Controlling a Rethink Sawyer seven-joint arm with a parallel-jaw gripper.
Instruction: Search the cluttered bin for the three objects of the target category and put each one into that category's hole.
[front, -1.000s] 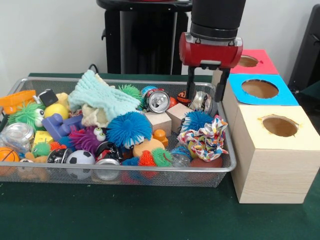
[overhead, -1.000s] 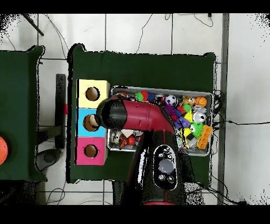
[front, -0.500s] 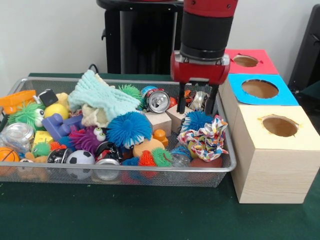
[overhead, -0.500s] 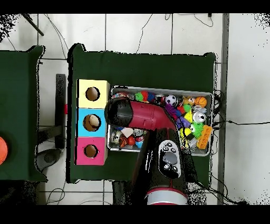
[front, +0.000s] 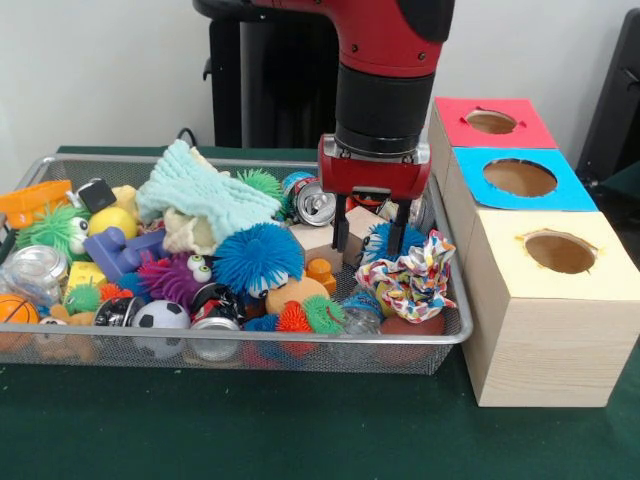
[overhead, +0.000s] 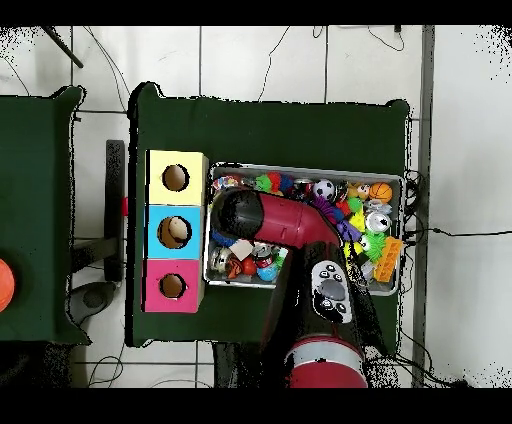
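- Since a second ago my gripper (front: 368, 234) has dropped lower over the wire bin (front: 455, 300).
- Front view: fingers spread, nothing held, tips straddling a wooden block (front: 355, 222) near the crushed can (front: 312, 199) and blue spiky ball (front: 391, 240). Patterned cloth (front: 412, 275) lies just in front. Red hole (front: 492, 121), blue hole (front: 520, 176) and yellow hole (front: 560, 251) line up beside the bin.
- Overhead view: arm (overhead: 280, 222) covers the bin's box-side half; I can't see the gripper there.
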